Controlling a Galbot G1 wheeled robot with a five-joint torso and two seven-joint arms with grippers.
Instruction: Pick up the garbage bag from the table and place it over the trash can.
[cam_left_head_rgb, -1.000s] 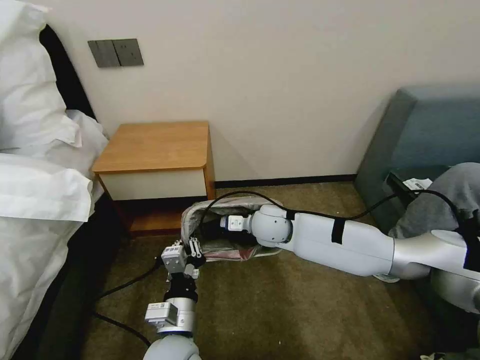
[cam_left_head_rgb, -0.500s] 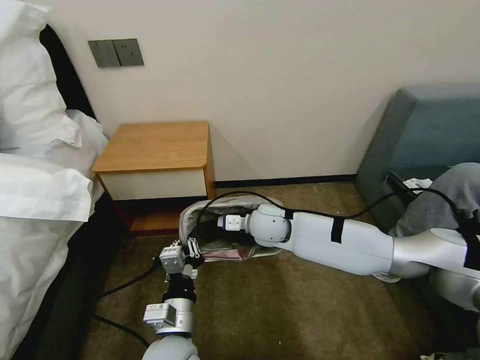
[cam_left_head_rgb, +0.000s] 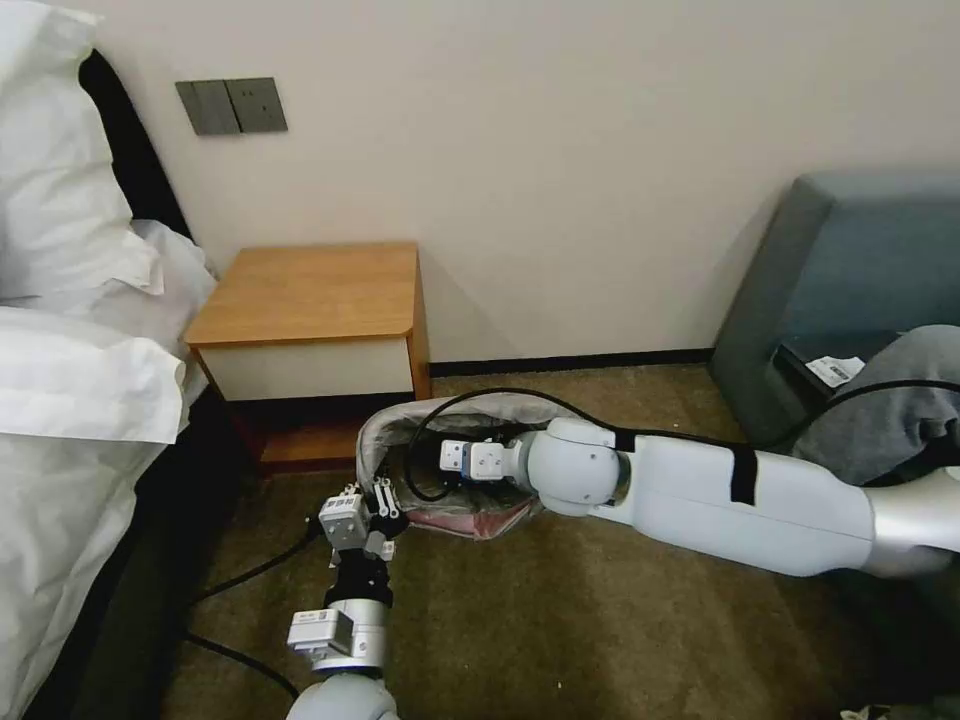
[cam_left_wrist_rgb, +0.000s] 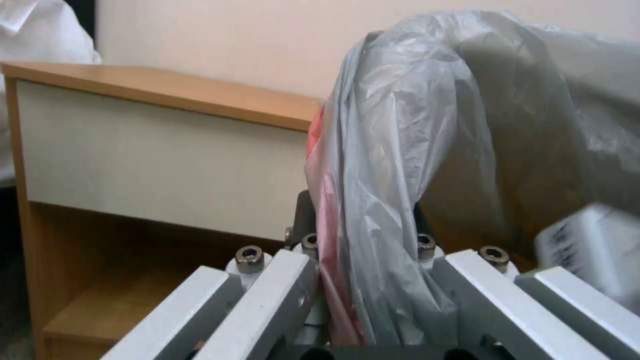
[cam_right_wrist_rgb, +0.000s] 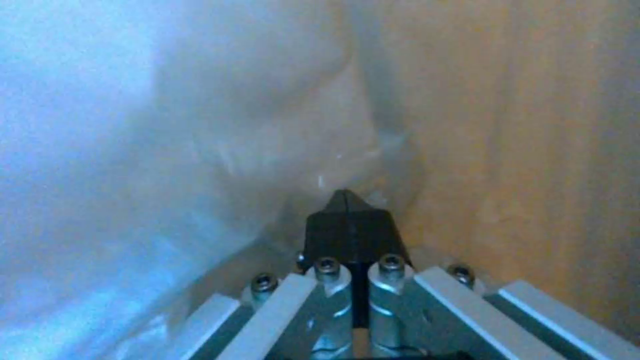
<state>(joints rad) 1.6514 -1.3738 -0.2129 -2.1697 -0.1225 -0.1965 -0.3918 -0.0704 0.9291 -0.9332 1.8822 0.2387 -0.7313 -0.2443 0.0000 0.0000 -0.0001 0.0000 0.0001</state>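
Note:
The garbage bag (cam_left_head_rgb: 470, 412), grey film with a pinkish-red band, is spread over a boxy shape on the carpet in front of the table (cam_left_head_rgb: 310, 290). The trash can under it is hidden by the film. My left gripper (cam_left_head_rgb: 387, 497) is at the bag's near left corner, shut on a gathered fold of the bag (cam_left_wrist_rgb: 373, 210) that runs between its fingers. My right arm reaches from the right into the bag's mouth. Inside it, my right gripper (cam_right_wrist_rgb: 343, 197) is shut, its black tips pressed together against the film.
A bed with white bedding (cam_left_head_rgb: 80, 400) fills the left side. A blue-grey armchair (cam_left_head_rgb: 850, 270) with a grey garment (cam_left_head_rgb: 890, 400) stands at the right. Black cables (cam_left_head_rgb: 250, 570) lie on the carpet near my left arm. The wall is close behind the table.
My right arm has swung towards the near side, and the bag's mouth now stands wider with more of the pink band showing. The left gripper has kept its place.

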